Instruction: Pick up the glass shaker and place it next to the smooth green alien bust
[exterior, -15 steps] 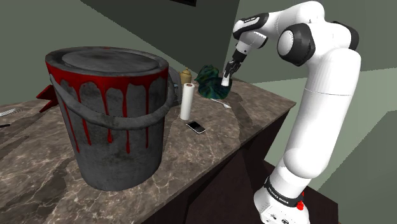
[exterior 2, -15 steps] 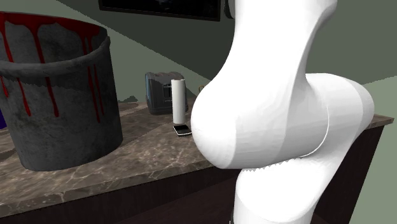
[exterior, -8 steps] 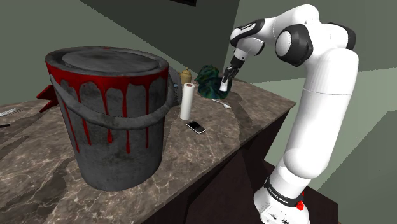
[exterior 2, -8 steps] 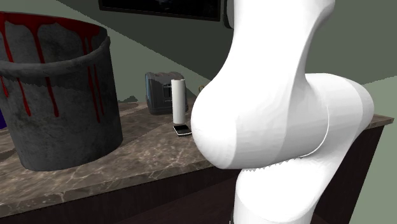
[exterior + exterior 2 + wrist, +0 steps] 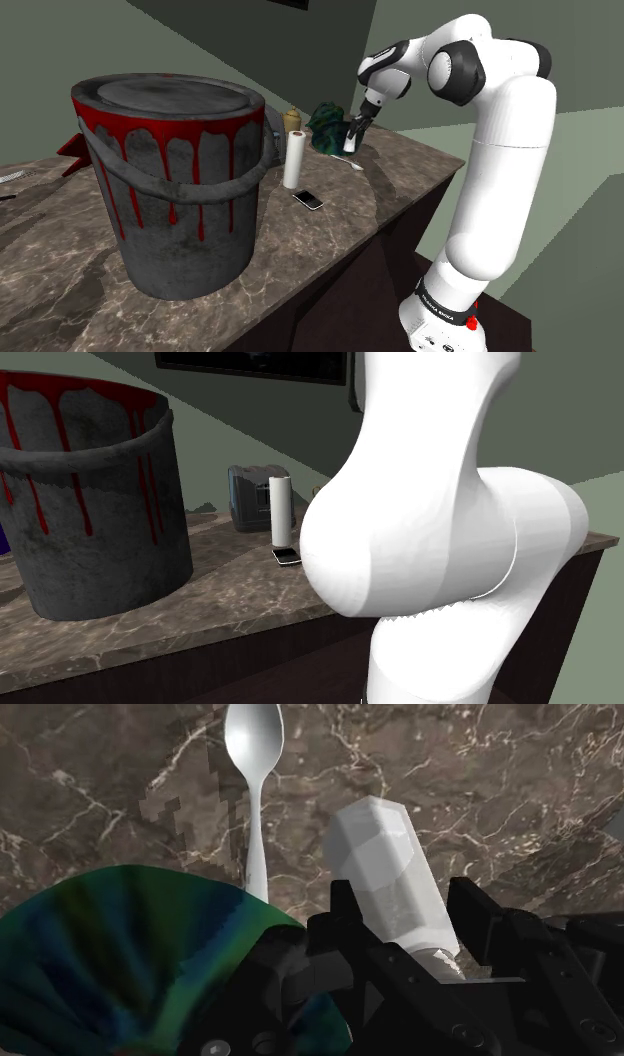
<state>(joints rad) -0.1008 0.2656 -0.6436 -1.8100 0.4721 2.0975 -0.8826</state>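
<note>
My gripper [image 5: 405, 909] is shut on a pale faceted shaker [image 5: 385, 864], which sticks out tilted between the two black fingers above the marble counter. The smooth green alien bust [image 5: 130, 954] sits close beside the gripper, on the side away from the shaker. In the shoulder view the gripper [image 5: 351, 134] hangs low over the counter with the shaker [image 5: 350, 142] in it, just at the right of the green bust [image 5: 326, 124]. Whether the shaker touches the counter cannot be told.
A silver spoon [image 5: 253, 774] lies on the counter just in front of the bust and shaker. A white upright cylinder [image 5: 294, 160], a phone [image 5: 308, 199], a brown bottle [image 5: 291, 118] and a big red-streaked bucket [image 5: 170, 180] stand further left. A toaster [image 5: 250, 497] is behind.
The arm has swung a little to the shoulder view's left and the gripper, still holding the shaker, has sunk slightly closer to the counter beside the bust.
</note>
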